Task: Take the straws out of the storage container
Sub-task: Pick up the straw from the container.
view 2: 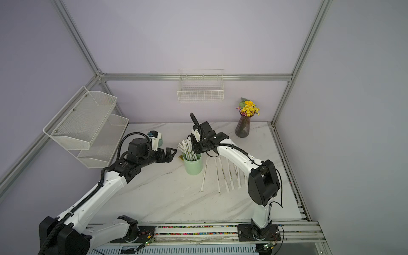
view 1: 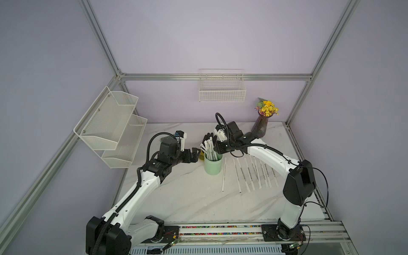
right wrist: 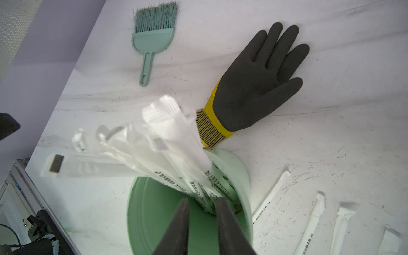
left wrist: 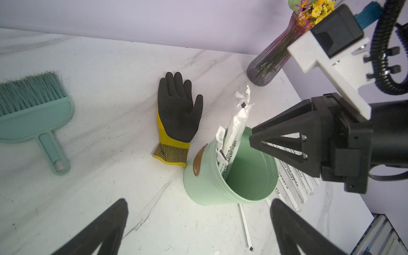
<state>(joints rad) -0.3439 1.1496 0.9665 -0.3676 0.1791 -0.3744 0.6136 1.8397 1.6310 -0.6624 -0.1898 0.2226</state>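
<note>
Paper-wrapped straws in mint-green cup: probably light, flimsy; pinch gently above the rim. Right tool close-set among them, grip unclear; left tool spread wide.

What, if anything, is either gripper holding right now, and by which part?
Nothing. The left gripper is open beside the cup; the right gripper, over the cup by the straws, shows an empty gap.

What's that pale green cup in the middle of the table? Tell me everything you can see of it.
The pale mint-green cup is a smooth cylinder with a brown oval tab on its side. It stands upright, open-topped, on the white marble table, with a bunch of white paper-wrapped straws leaning inside against its rim.
</note>
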